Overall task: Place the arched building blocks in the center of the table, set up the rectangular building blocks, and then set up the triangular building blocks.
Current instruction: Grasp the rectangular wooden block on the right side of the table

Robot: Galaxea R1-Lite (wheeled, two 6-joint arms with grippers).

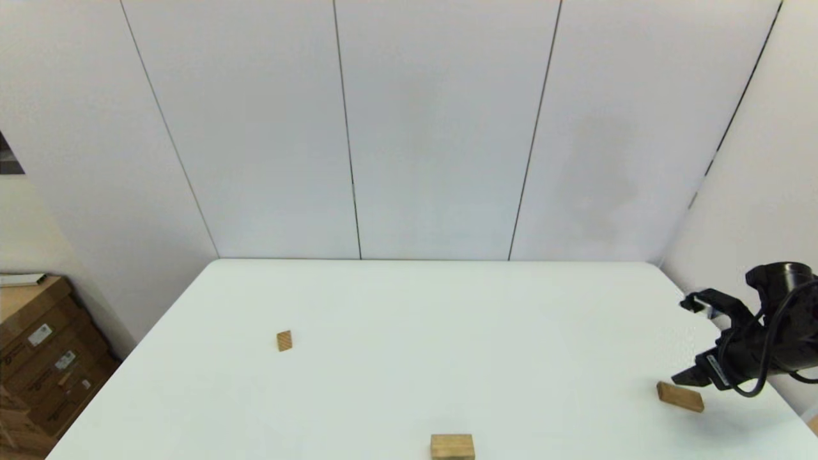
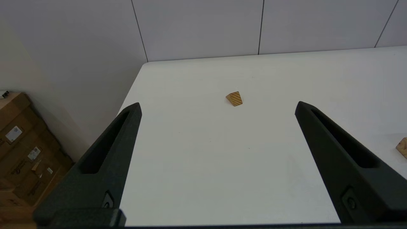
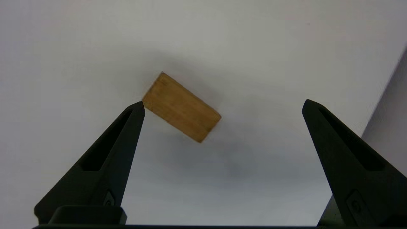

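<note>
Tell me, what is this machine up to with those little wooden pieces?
It is about to stack three wooden blocks. Its right end effector, fingers open, hovers above the flat brown rectangular block near the right edge of the white table, holding nothing yet. The pale arched block sits at the near edge, and the small striped triangular block lies apart on the left. The left end effector is open, idle, facing that wedge.

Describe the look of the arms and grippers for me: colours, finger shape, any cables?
Both are matte black. The right gripper has a bulky black body with looping black cables and a small pale label. Each gripper's fingers are long, tapering wedges with a recessed slot along them and a small round fastener near the base; the left gripper matches.
</note>
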